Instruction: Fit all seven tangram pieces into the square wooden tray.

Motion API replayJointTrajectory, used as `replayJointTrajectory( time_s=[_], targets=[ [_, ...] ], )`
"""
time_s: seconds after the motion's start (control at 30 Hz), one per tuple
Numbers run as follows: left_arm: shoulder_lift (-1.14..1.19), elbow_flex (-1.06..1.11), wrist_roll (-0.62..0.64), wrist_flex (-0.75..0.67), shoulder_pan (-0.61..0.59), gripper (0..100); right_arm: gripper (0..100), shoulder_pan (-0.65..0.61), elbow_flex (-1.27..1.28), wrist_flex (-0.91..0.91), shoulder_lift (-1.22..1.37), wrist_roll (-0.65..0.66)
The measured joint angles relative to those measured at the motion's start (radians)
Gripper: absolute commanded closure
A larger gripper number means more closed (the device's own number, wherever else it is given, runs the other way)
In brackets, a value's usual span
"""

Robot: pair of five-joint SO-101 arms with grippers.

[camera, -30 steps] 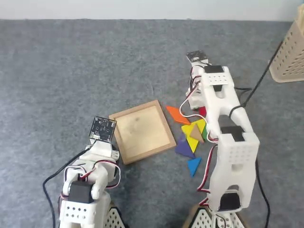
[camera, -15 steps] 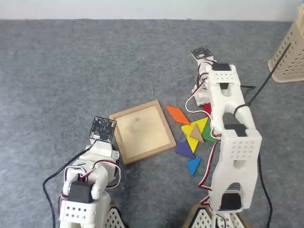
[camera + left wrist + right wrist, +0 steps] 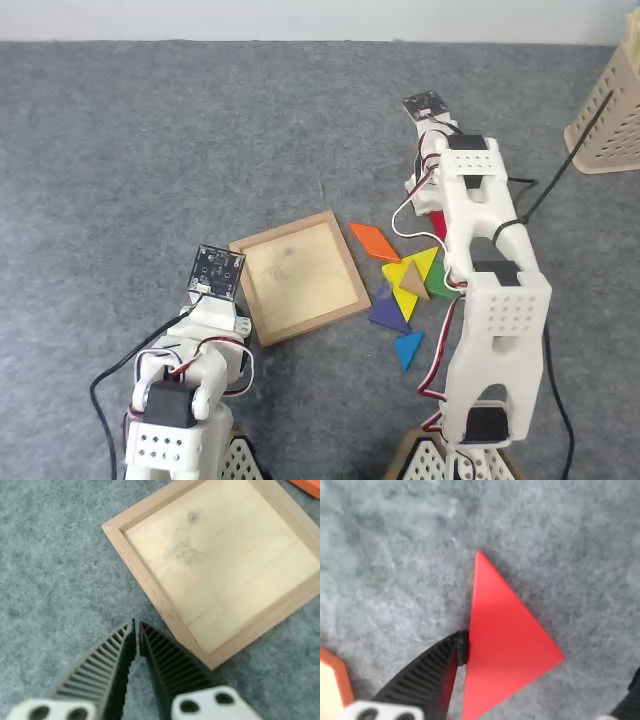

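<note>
**Right arm, change over one second.** My right arm [image 3: 468,190] now reaches farther out across the table [image 3: 150,150] and sits slightly aside, toward the basket [image 3: 610,110]. Nearly all of this shift falls within the first half second. More of the green piece [image 3: 441,283] now shows beside my forearm.

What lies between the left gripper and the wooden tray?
Bare grey carpet, nothing else; the left wrist view shows it between the left gripper and the tray rim.

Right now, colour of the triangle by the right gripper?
Red; the triangle shows best in right wrist view.
</note>
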Motion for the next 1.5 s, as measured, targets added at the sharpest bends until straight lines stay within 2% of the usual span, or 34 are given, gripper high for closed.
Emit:
replayJointTrajectory(
  time_s=[0.27, 0.43, 0.53, 0.83, 0.97, 1.27, 1.5],
  targets=[
    [0.000, 0.000, 0.000, 0.000, 0.000, 99, 53.2, 0.000, -0.021, -0.002, 0.031, 0.002],
    [0.000, 0.000, 0.000, 0.000, 0.000, 99, 72.0, 0.000, -0.023, 0.006, 0.031, 0.002],
    [0.000, 0.000, 0.000, 0.000, 0.000, 99, 78.7, 0.000, -0.023, 0.006, 0.031, 0.002],
    [0.000, 0.000, 0.000, 0.000, 0.000, 99, 79.2, 0.008, -0.029, 0.011, 0.031, 0.002],
    [0.000, 0.000, 0.000, 0.000, 0.000, 99, 79.3, 0.008, -0.080, 0.095, 0.046, -0.008],
    [0.000, 0.000, 0.000, 0.000, 0.000, 99, 79.3, 0.041, -0.080, 0.267, -0.044, -0.152],
    [0.000, 0.000, 0.000, 0.000, 0.000, 99, 79.3, 0.049, -0.074, 0.350, -0.141, -0.176]
  ],
)
